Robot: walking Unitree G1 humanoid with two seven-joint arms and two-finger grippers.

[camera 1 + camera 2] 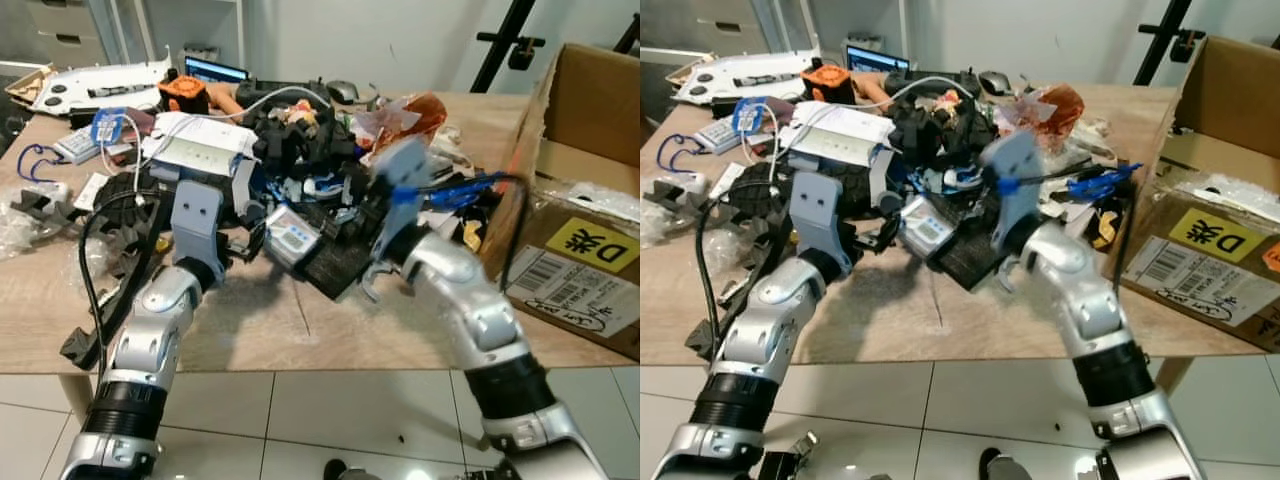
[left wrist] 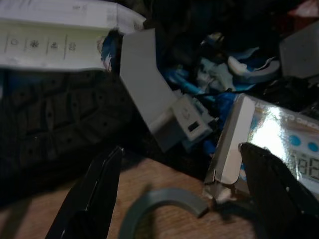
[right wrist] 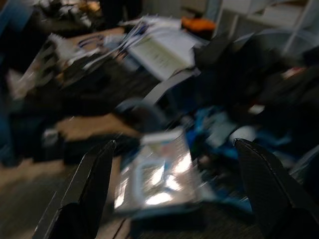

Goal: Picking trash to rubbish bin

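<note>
Currently my left gripper [image 2: 174,194] is spread wide at centre frame, one finger beside the shiny blue-and-white packet [image 1: 292,236] lying at the clutter pile's [image 1: 300,130] near edge. Right gripper [image 3: 169,189], blurred, also gapes wide above that packet; a cardboard box [image 1: 590,190] occupies the frame's right.

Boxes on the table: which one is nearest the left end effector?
The small shiny box with the digital display picture, touching one finger of the left end effector. The long white box and the big cardboard box sit farther off.

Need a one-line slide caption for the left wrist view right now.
Left gripper open beside a small shiny box at the edge of the trash pile on the wooden table.
</note>
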